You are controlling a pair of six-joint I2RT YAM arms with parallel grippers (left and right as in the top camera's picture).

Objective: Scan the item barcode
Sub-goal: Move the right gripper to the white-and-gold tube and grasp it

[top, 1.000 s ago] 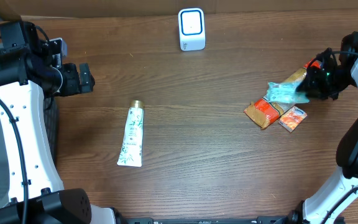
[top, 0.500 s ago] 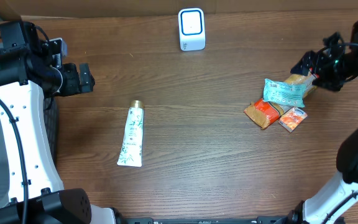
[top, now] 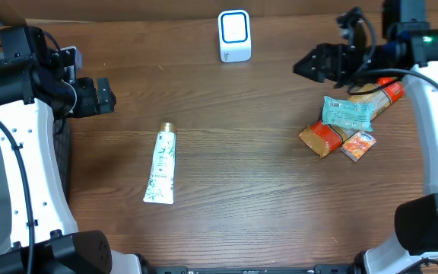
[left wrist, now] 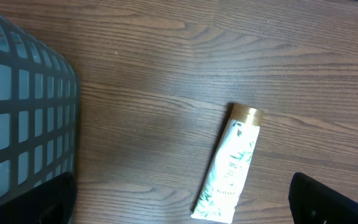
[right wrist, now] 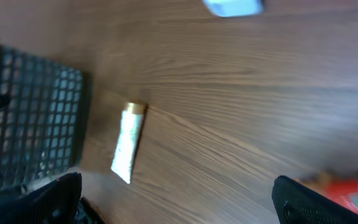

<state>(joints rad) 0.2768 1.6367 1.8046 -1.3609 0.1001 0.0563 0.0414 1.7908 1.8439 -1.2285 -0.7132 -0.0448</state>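
The tube [top: 161, 165] looks light, squashy and slick, so I'd pinch gently near its stiff cap [top: 166, 126]. My left hand [top: 105, 95] and right hand [top: 303, 65] gape wide, empty.

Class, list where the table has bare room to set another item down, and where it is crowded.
Widest bare wood: between the tube and the packet pile, in front of the scanner. Also bare: the near strip in front of the pile. Crowded: the right side, where packets overlap.
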